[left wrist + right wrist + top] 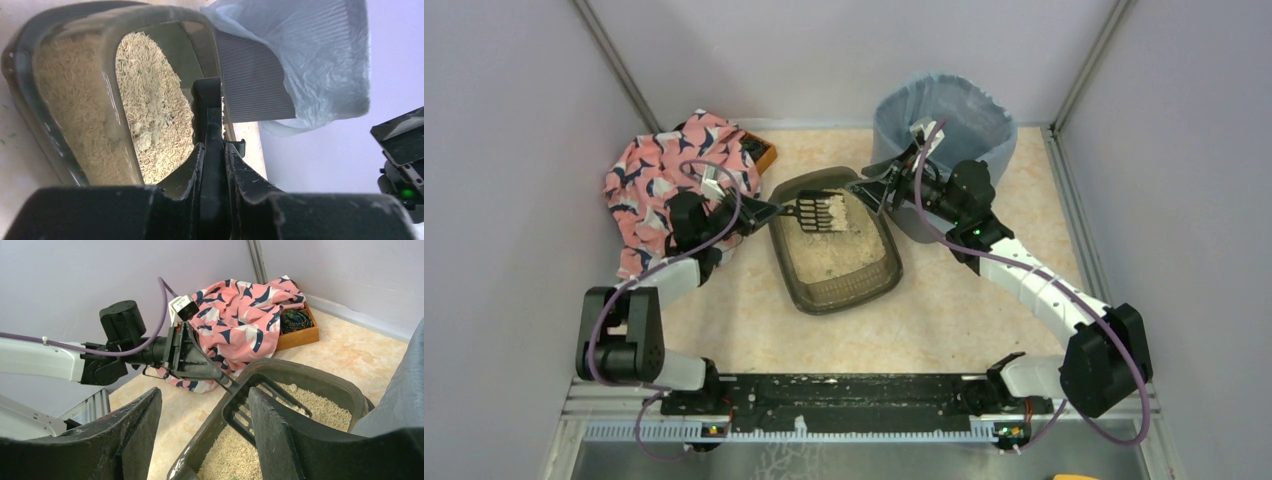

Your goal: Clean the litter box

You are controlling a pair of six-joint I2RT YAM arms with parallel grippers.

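The dark grey-brown rect. plastic litter box (pixel 839 298) w/ low walls sits mid-table, a bit skewed, its far right corner just beside the round bin w/ blue-grey bag liner (pixel 892 125). Beige granules cover its floor. My left wrist cam shows pale clumps (pixel 145 139) & a few green flecks among them.

My left claw (pixel 759 212) is clenched on the handle of the black slotted plastic scoop (pixel 822 211). The scoop head is over the far end of the litter, w/ granules showing thru the slots. My right claw (pixel 874 188) is spread, grasping nothing, and hangs btw the box corner & the bin. In its own cam the box rim runs btw its fingers. Touching or not, can't tell.

Progress, my guess: early to mid. The scoop is at the litter, but no load has gone to the bin that I can see, and I can make out nothing in the liner. Left to do, prob.: lift, sift, swing to the bin, tip, repeat till the clumps are gone.

Table top (pixel 984 320) is a beige marbled sheet. A few pale bits lie on the black base rail (pixel 824 383) at the near edge. Far left, a pink cloth w/ navy & white print (pixel 659 175) is heaped over an orange wooden tray (pixel 766 155). Plain pale lilac-grey walls on 3 sides, w/ metal strips in the corners.
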